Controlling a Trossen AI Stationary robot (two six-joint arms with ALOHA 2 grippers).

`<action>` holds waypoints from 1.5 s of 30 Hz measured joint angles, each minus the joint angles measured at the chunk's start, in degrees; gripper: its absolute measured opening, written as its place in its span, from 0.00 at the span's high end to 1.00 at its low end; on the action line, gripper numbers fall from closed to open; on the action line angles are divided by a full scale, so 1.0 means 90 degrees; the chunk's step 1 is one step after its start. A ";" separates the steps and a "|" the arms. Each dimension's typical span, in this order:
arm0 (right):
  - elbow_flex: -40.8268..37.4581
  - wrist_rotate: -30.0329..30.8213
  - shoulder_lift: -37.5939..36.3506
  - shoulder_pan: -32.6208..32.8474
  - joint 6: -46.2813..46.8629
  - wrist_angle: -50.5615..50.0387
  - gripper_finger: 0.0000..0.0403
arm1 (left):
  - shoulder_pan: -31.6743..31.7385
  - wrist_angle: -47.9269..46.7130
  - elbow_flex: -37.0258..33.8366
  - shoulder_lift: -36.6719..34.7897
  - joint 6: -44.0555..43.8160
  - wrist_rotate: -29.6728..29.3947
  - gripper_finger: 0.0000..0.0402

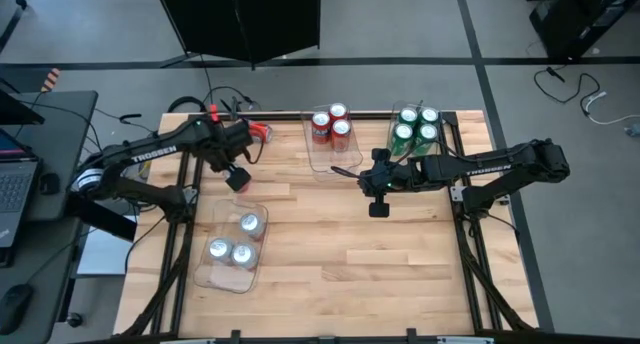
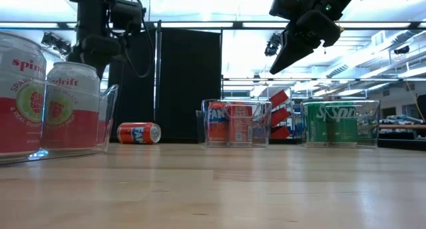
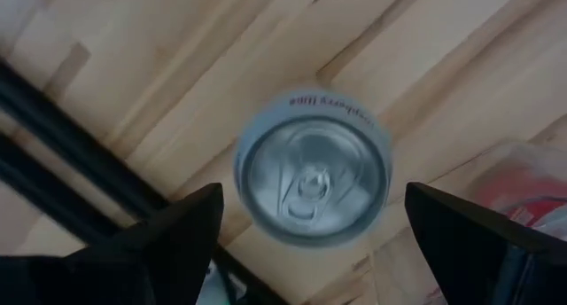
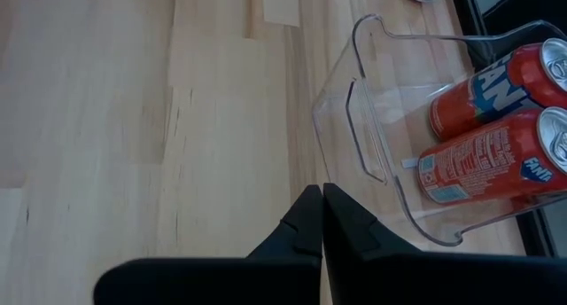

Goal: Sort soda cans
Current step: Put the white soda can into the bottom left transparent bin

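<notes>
Your left end effector (image 3: pixel 306 243) hung open straight above an upright silver can (image 3: pixel 312 168), while the right end effector (image 4: pixel 321 218), closed, waited beside the red cans (image 4: pixel 492 154).

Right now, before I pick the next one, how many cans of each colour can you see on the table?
Red cans: 4 (3 binned, 1 loose on its side)
Green cans: 4 (all binned)
Silver cans: 4 (3 binned, 1 upright below the open left pincer)
Total: 12

"TROSSEN" marks the left arm (image 1: pixel 150 152); "Sprite" the green cans (image 2: pixel 331 122).
</notes>
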 joint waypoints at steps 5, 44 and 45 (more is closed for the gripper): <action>0.0000 -0.0002 0.0000 0.0000 0.0012 0.0000 1.00 | 0.0230 0.0390 -0.0201 0.0000 0.0141 0.0221 0.11; 0.0000 -0.0005 0.0000 0.0000 0.0036 0.0000 1.00 | -0.2661 -0.1939 0.2294 -0.0784 -0.1977 -0.0159 0.30; 0.0000 -0.0005 0.0000 0.0000 0.0036 0.0000 1.00 | -0.2894 -0.1926 0.2308 -0.0782 -0.2029 -0.0159 0.30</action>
